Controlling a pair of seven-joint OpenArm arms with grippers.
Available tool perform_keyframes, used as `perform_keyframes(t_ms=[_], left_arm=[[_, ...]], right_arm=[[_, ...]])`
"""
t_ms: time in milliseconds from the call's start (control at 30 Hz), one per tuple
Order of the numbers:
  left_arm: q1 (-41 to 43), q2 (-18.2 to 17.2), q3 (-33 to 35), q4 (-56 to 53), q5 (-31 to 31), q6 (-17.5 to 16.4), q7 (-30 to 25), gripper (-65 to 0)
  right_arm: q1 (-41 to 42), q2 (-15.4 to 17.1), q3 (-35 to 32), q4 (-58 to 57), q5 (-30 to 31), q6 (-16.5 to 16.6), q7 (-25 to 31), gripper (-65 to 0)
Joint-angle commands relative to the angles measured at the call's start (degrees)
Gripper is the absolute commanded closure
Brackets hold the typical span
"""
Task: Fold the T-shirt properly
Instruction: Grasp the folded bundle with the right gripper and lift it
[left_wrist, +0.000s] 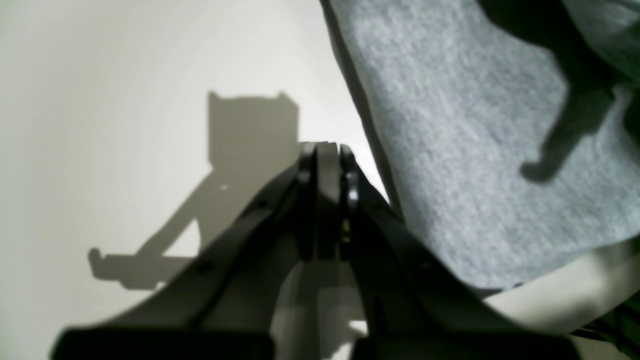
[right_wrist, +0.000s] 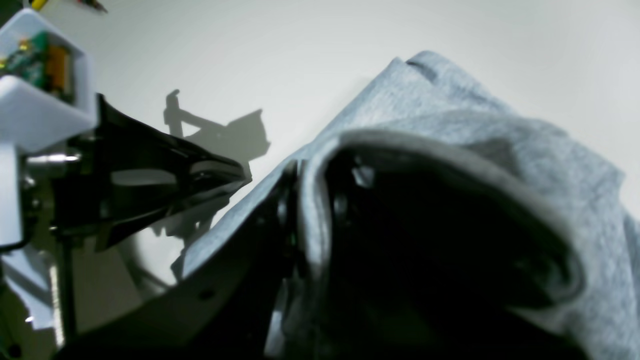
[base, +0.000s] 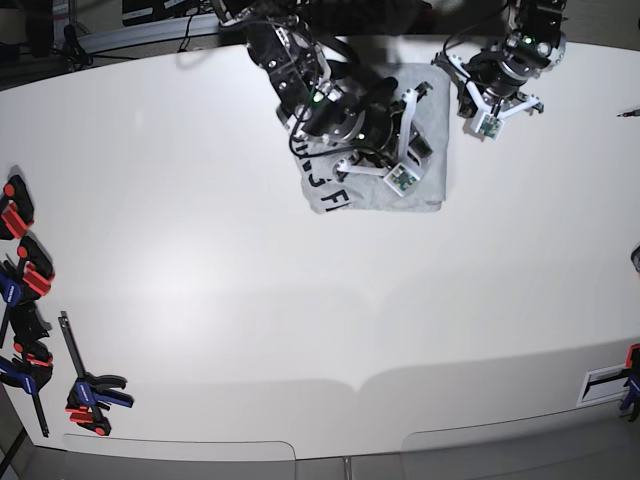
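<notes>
The grey T-shirt (base: 425, 190) lies bunched at the far middle of the white table, with black lettering (base: 330, 190) showing at its front left. My right gripper (right_wrist: 310, 167) is shut on a fold of the T-shirt (right_wrist: 475, 125), and the cloth drapes over one finger. My left gripper (left_wrist: 327, 150) is shut with nothing in it. It hovers over bare table just right of the T-shirt's edge (left_wrist: 475, 150). The left gripper (right_wrist: 220, 175) also shows in the right wrist view, close beside the held fold. In the base view both arms reach in from the far side, the right arm (base: 320, 100) over the shirt.
Several red, blue and black clamps (base: 20, 300) lie along the table's left edge, and another (base: 90, 395) sits near the front left corner. One more clamp (base: 630, 375) is at the front right. Cables and a rail (base: 120, 35) run behind the table.
</notes>
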Motion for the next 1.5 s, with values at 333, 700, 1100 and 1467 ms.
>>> perform_keyframes(t_ms=[333,700,1100,1467], left_arm=[[0.2,-0.5,-0.3,0.9,-0.4,0.0,-0.1,0.0],[0.2,-0.5,-0.3,0.9,-0.4,0.0,-0.1,0.0],[0.2,-0.5,-0.3,0.9,-0.4,0.0,-0.1,0.0],[0.2,-0.5,-0.3,0.9,-0.4,0.0,-0.1,0.0]], right_arm=[[3.5,-0.7,-3.1,0.8,14.2,2.4,2.1,-27.5],[14.7,-0.7,-3.0,0.8,11.7,-0.4,2.9,-27.5],[19.9,-0.7,15.0,15.1,10.4,-1.3,-17.1,-9.9],[-7.0,1.1,28.2,29.0,18.9,3.1,-18.5,-27.7]])
